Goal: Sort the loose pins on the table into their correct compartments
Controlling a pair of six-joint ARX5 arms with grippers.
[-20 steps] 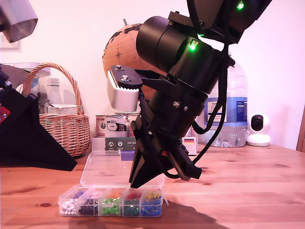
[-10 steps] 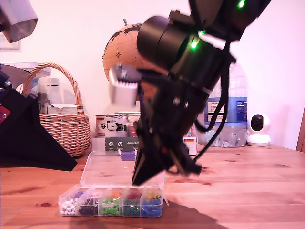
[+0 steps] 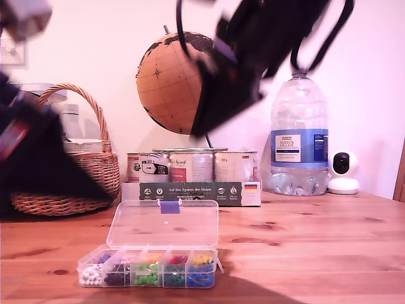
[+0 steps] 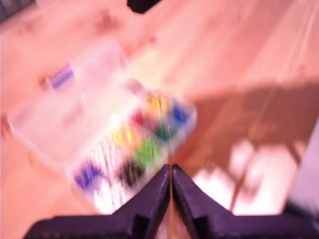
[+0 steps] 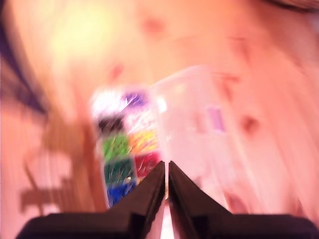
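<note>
The clear plastic box [image 3: 149, 269] sits on the desk [image 3: 316, 253] in the lower left of the exterior view, its flat lid [image 3: 164, 223] swung open and lying behind the row of compartments [image 3: 149, 273], which hold white, dark, green, red, yellow and blue pins. Both wrist views are badly smeared, yet each shows the box below a pair of dark jaws. The first hand [image 4: 171, 177] has its tips pressed together with nothing visible between them, and the second hand [image 5: 166, 172] looks the same, probably empty too. In the exterior view one arm [image 3: 253, 57] is a dark blur high in the upper middle, another [image 3: 31, 145] a blur at the left edge before the wicker basket [image 3: 88, 171]. Behind stand a globe [image 3: 171, 82], tins [image 3: 190, 166] and a water bottle [image 3: 299, 136].
</note>
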